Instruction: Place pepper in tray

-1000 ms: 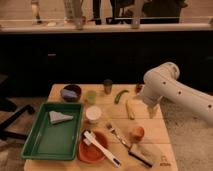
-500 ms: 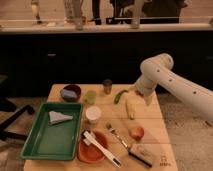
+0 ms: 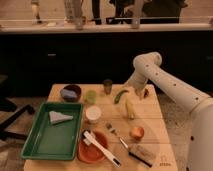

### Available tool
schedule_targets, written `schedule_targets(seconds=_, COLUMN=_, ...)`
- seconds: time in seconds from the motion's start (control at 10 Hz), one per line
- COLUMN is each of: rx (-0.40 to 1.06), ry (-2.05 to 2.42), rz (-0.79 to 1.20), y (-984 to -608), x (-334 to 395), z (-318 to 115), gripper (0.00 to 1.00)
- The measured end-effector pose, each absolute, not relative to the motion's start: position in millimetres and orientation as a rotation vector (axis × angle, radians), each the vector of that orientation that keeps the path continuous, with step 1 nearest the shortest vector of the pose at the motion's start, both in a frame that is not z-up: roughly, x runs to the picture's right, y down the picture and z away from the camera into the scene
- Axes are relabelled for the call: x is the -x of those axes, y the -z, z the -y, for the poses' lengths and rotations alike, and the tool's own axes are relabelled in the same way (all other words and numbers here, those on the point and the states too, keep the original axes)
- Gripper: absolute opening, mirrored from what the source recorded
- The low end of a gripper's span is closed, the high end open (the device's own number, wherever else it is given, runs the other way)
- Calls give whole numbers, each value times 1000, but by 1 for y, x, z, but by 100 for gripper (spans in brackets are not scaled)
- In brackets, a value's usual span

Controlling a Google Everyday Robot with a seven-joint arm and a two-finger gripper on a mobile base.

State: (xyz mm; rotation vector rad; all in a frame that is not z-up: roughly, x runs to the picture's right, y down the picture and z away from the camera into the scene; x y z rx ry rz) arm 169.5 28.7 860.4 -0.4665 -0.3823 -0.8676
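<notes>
- Dark-green pepper (image 3: 120, 95) lies flat on the far side of the wooden desk (image 3: 150, 117). It is well apart from the tray (image 3: 31, 134) at the near left, so the whole carry is not yet done.
- The tool (image 3: 135, 91) hangs well above the desk, just to the right of the pepper, near its upper end. Whether it is wide or narrow I cannot tell, but it does not touch the pepper.
- A pale yellow piece (image 3: 129, 107) lies just beside the pepper's lower end. A descent drifting that way could take the wrong thing, or pinch both together.
- The pepper is slender and curved. A hold near one tip would likely let it swivel or slip out partway across the desk.
- A sideways nudge instead of a clean grasp could roll the pepper toward the dark cup (image 3: 107, 86), or toward the far edge of the desk, which is near.
- The straight route to the tray passes over the light-green cup (image 3: 90, 96) and the white cup (image 3: 92, 114). Carrying too low could tip either one.
- The orange-red bowl (image 3: 89, 154) sits just beside the tray's right rim. Letting go too soon would probably drop the pepper there or onto the rim.
- A grey wedge (image 3: 60, 117) rests in the far part of the tray. The bare floor nearer the front looks the safer spot.
</notes>
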Motion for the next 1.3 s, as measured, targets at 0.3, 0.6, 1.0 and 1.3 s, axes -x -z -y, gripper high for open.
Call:
schedule_targets(seconds=0.3, rx=473, ry=909, rz=416, y=-881, x=-150, z=-36, gripper=80)
schedule_targets(seconds=0.6, rx=395, ry=908, rz=430, y=-886, x=-143, z=-30, gripper=80)
schedule_targets(seconds=1.0, rx=394, ry=910, rz=429, y=-887, x=-142, z=-30, gripper=80)
schedule_targets(seconds=1.3, rx=385, ry=917, rz=427, y=-887, x=-140, z=-30, gripper=80)
